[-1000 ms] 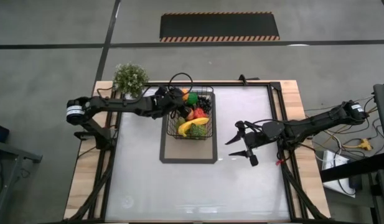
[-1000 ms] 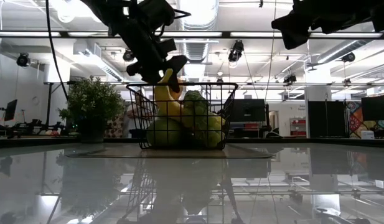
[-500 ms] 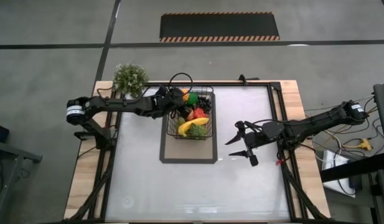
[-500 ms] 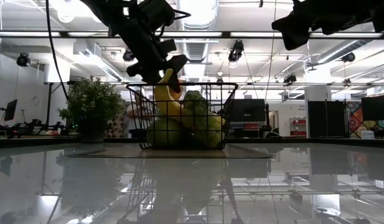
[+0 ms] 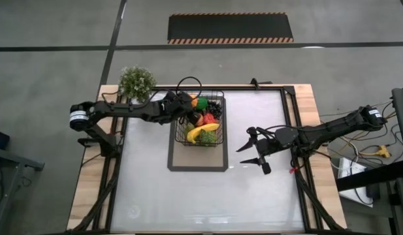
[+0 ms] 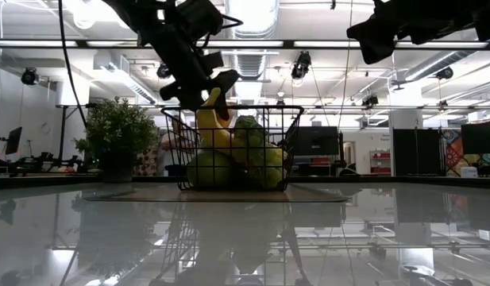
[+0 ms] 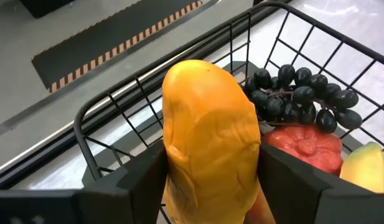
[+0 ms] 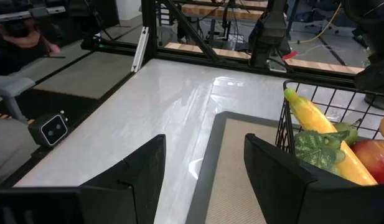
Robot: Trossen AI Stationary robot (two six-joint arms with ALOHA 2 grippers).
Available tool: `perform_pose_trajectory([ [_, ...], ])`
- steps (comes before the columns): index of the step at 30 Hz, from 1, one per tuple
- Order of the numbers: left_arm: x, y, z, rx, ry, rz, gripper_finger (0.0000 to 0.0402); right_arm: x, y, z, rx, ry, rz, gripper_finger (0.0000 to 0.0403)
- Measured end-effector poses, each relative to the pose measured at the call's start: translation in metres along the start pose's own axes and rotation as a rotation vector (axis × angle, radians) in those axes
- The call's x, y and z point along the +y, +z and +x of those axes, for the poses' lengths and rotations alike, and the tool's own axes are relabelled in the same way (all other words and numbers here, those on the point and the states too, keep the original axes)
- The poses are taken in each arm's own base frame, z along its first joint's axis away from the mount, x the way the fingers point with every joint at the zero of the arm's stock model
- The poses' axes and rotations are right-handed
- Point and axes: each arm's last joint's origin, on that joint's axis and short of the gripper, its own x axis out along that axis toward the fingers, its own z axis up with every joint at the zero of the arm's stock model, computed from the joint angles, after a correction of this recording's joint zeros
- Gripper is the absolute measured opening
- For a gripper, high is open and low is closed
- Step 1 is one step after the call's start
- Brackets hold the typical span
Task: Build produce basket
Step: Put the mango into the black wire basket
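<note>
White counter (image 5: 201,189), black wire basket (image 5: 200,140) on a mat (image 5: 197,160).
Left fingers (image 7: 132,180) squeeze an orange piece (image 7: 210,149) above grapes (image 7: 300,96), tomato (image 7: 307,146), banana (image 5: 203,130). Right fingers (image 8: 139,165) wait apart nearby.

No readable text, labels or numbers anywhere.

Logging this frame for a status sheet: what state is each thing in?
basket: upright on the mat, holding produce
orange piece: clamped in the left pincer, above the basket
banana: lying in the basket
right pincer: open, empty, beside the basket
</note>
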Motion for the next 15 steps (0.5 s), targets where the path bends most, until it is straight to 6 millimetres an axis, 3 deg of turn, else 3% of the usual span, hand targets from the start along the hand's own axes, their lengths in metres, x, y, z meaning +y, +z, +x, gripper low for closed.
perform_pose_trajectory([
  [9,0.0,0.0,0.0,0.001,0.001,-0.008,0.029,0.0,0.0,0.0,0.0,0.0,0.01,0.0203],
  [15,0.004,0.009,-0.013,0.023,0.001,0.012,0.0308,0.0,0.0,0.0,0.001,0.0,0.014,0.0203],
])
